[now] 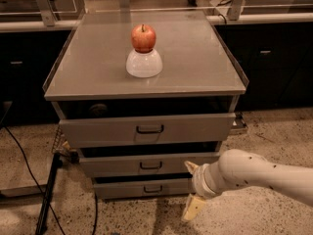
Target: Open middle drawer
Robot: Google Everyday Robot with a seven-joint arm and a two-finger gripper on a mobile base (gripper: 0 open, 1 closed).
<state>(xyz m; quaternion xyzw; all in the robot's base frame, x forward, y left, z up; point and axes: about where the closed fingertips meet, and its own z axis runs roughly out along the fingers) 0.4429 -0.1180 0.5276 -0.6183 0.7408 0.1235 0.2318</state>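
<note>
The tool (192,187) hung in the lower middle of the frame, a little right of centre, at the end of a white speckled arm (259,174) that came in from the lower right edge. It was open: one pale finger (191,167) pointed up and left, the other sat well below it and angled down toward the floor (274,131), with a wide gap between them and nothing held. The upper finger lay over the right end of the middle drawer (122,165); whether it touched the metal could not be told. The lower finger was below the right end of the bottom drawer (127,189) front.

The middle drawer was the second of three grey fronts in the centre of the frame, with its small dark loop handle (150,165) at its middle, to the left of the tool and apart from it. A dark gap ran along its upper edge, and none of its tray showed. Above it was the taller, wider top drawer (107,129), also with a dark slot over it.

The grey tabletop (195,58) filled the upper middle of the frame. On it, left of centre, an upturned white bowl (144,63) carried a red apple (143,37) on its crown. A black cable (24,155) trailed over the floor at the lower left
</note>
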